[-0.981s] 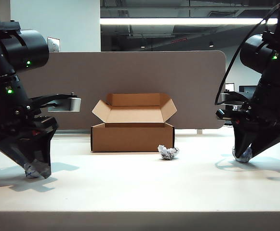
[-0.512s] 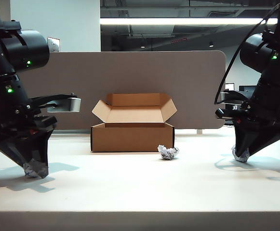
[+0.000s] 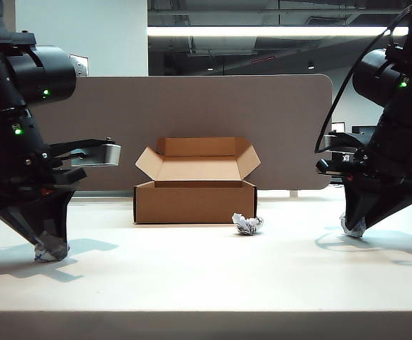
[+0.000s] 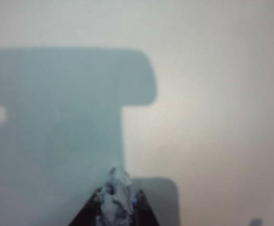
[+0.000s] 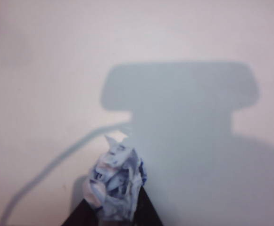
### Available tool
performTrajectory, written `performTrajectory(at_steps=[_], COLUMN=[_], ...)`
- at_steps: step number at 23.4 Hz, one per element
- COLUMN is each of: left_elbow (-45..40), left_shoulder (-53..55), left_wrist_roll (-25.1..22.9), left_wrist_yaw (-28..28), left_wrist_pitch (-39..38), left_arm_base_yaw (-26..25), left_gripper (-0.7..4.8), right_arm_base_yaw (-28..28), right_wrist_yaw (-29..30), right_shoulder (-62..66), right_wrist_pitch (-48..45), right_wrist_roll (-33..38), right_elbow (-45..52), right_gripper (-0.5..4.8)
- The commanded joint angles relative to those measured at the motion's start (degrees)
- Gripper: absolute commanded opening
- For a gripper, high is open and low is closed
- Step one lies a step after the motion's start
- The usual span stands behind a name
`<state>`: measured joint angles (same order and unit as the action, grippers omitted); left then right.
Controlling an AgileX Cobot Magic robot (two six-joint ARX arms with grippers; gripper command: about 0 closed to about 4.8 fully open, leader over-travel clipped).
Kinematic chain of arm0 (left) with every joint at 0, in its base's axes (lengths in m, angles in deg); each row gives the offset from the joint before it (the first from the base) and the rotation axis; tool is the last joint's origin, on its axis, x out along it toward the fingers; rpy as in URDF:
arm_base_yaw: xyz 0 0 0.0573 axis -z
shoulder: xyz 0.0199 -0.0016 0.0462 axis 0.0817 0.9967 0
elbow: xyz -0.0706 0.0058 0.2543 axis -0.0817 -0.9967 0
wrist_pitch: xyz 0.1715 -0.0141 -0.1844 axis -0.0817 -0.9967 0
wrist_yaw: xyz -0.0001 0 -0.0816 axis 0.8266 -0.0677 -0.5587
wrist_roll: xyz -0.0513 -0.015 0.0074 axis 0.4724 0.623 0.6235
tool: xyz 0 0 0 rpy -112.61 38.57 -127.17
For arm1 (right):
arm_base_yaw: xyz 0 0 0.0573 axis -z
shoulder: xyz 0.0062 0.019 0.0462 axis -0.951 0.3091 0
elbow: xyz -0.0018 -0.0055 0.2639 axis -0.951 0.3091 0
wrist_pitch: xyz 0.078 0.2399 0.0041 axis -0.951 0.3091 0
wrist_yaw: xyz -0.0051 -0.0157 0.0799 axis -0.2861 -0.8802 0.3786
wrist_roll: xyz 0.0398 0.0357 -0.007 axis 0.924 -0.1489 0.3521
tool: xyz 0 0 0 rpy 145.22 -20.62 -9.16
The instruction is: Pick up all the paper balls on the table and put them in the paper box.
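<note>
A: Step in hand: grasping, both sides at once. Left end effector down on the surface, fingers pressed in on a paper ball, which sits pinched between the tips in the left wrist view. Right end effector likewise nipped onto its own paper ball.

B: Lifted yet?

A: Not that I can tell; both wads look to be touching the surface (the exterior view shows them right at the tips, shadows joined beneath).

B: And the third?

A: Third paper ball lies loose, well inward of the right end effector, just beside the paper box's front corner. The paper box stands between the two end effectors, lid and flaps open, nothing visible inside from this angle.

B: Next move?

A: My judgement: raise straight up first, then carry inward high enough to clear the box's front wall and side flaps before letting go.

B: Room?

A: Plenty of bare surface between each end effector and the box. Behind stands the divider panel; the surface's front edge is well forward of both. Arriving together over the box could crowd the arms.
</note>
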<state>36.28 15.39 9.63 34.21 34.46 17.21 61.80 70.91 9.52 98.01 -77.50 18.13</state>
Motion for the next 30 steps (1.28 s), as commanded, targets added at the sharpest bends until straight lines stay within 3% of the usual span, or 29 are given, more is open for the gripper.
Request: performTrajectory(at_steps=[1, 9, 15, 21, 25, 26, 29, 30], left_elbow=[1.9, 15.5, 25.6, 36.1, 40.6, 41.0, 41.2, 41.2], left_shoulder=[0.8, 0.8, 3.1, 13.0, 18.8, 19.3, 19.9, 19.9], left_wrist_roll=[0.3, 2.0, 10.8, 13.0, 13.0, 12.9, 12.0, 11.7], left_wrist_yaw=[-0.9, -0.7, -0.9, -1.4, -1.1, -1.1, -1.1, -1.1], left_wrist_pitch=[-5.1, -1.6, 9.8, 14.5, 15.6, 15.6, 15.8, 15.8], left_arm_base_yaw=[0.0, 0.0, 0.0, 0.0, 0.0, -0.1, -0.1, -0.1], left_gripper=[0.82, 0.83, 0.85, 0.9, 1.91, 1.92, 1.92, 1.92], right_arm_base_yaw=[0.0, -0.6, -5.4, -10.8, -11.5, -11.5, -11.4, -11.4], right_wrist_yaw=[1.0, 11.3, 12.4, 11.8, 10.6, 10.6, 10.6, 10.6], right_shoulder=[-0.3, -0.3, 1.2, 11.8, 18.4, 19.4, 21.5, 21.6], right_wrist_pitch=[-0.3, 4.1, 3.0, 1.8, 1.5, 1.6, 1.8, 1.8], right_wrist_roll=[-0.1, -0.1, -0.1, -0.1, 0.2, 0.2, 0.3, 0.3], right_elbow=[-1.7, -16.3, -26.1, -39.8, -44.9, -45.4, -45.7, -45.7], right_gripper=[1.15, 1.15, 1.15, 1.15, 1.17, 1.28, 2.44, 2.52])
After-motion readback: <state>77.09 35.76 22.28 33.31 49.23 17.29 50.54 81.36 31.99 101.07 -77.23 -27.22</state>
